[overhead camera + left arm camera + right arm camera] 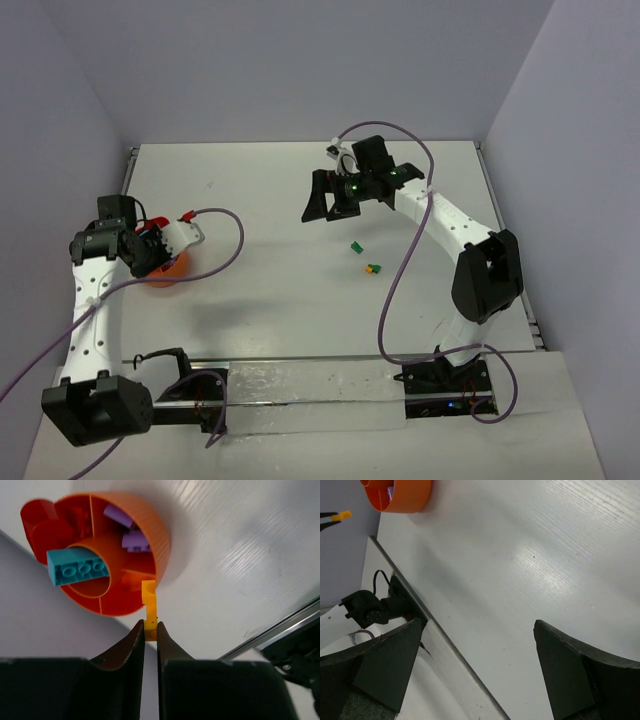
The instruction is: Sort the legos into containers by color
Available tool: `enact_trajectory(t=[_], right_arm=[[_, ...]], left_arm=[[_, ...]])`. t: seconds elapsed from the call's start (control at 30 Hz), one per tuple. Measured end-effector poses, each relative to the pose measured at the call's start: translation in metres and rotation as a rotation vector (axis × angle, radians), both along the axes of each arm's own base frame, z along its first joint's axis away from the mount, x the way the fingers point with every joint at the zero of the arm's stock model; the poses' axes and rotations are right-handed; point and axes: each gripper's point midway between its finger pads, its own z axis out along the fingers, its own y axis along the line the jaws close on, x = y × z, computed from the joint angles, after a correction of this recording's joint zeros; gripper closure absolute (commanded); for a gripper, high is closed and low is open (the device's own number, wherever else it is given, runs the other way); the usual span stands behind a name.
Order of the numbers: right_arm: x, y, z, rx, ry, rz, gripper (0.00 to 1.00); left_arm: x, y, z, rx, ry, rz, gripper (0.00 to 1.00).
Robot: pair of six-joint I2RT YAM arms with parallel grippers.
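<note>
Where the white surface point(280, 300) meets the left wall, the bowl point(155, 535) sits, orange and ribbed on the outside. The left hand point(151, 627) hangs over it, pinching a yellow brick point(149, 597) by one end. In the wrist view the brick's free end overlaps the rim, but I cannot tell whether they touch. A teal brick point(77, 569) lies in the bowl's middle ring, and purple bricks point(134, 540) lie in an outer compartment. Far across the surface, the right hand point(477, 625) hovers with fingers spread wide, holding nothing. Near it, a green brick point(355, 246) and a small orange-and-green piece point(373, 268) lie loose. Plain lilac-grey walls point(300, 70) box the surface in on three sides. Purple cables point(395, 280) loop over it.
</note>
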Motion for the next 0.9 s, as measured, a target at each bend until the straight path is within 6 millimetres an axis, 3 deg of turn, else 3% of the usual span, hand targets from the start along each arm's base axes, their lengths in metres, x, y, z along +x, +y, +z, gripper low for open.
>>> enact_trajectory(t=[0.17, 0.4, 0.9], right_arm=[[0.000, -0.003, -0.001, -0.007, 0.001, 0.002, 0.00], [-0.001, -0.004, -0.002, -0.006, 0.007, 0.007, 0.00], [-0.003, -0.006, -0.002, -0.002, 0.021, 0.011, 0.00]], left_arm=[[0.006, 0.030, -0.003, 0.120, 0.054, -0.020, 0.96], [0.007, 0.051, -0.004, 0.228, 0.090, -0.082, 0.92], [0.032, 0.065, -0.027, 0.297, 0.113, -0.173, 0.87]])
